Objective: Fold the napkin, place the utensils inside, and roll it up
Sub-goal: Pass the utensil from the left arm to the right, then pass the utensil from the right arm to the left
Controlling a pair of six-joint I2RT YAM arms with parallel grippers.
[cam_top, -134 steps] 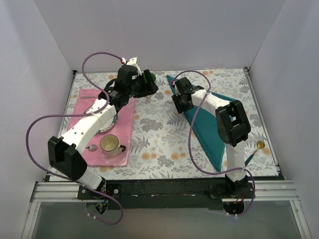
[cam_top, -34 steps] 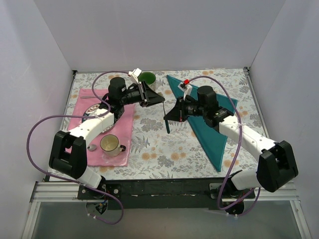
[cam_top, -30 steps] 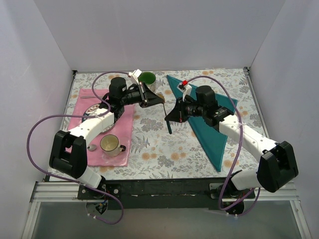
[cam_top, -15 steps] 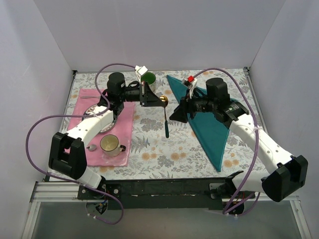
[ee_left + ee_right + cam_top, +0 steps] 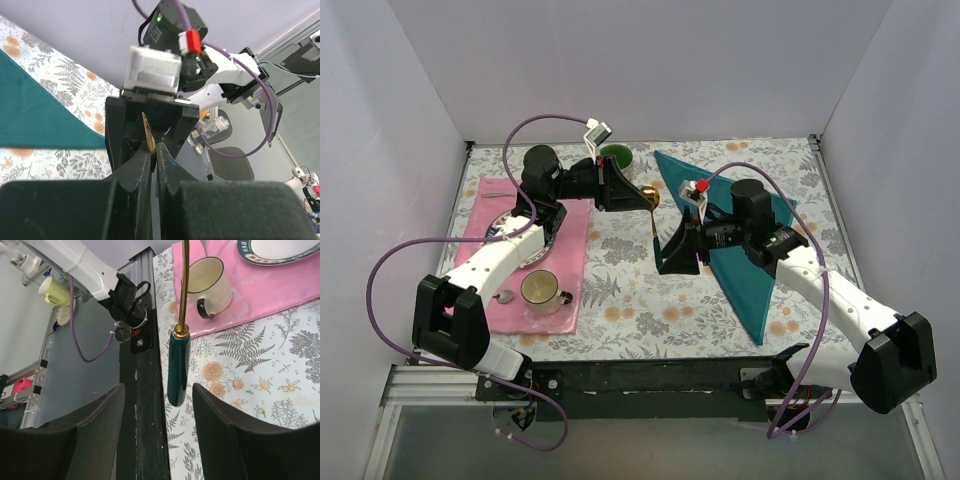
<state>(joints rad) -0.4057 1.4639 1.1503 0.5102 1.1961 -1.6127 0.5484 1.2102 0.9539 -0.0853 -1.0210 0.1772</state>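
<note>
One of the utensils, with a gold head and a dark green handle, hangs in the air over the middle of the table. My left gripper is shut on its gold head, which shows as a thin gold strip pinched between the jaws. My right gripper stands open around the lower end of the handle without touching it. The teal napkin lies folded into a triangle on the right, partly under my right arm, and also shows as the teal cloth in the left wrist view.
A pink placemat on the left carries a cream mug, a plate half hidden by my left arm, and a small spoon. A green bowl stands at the back. The table's front rail runs along the near edge.
My right gripper has let go of the green handle, opened, and moved up and a little toward the near edge. My left gripper has closed on the gold head.
</note>
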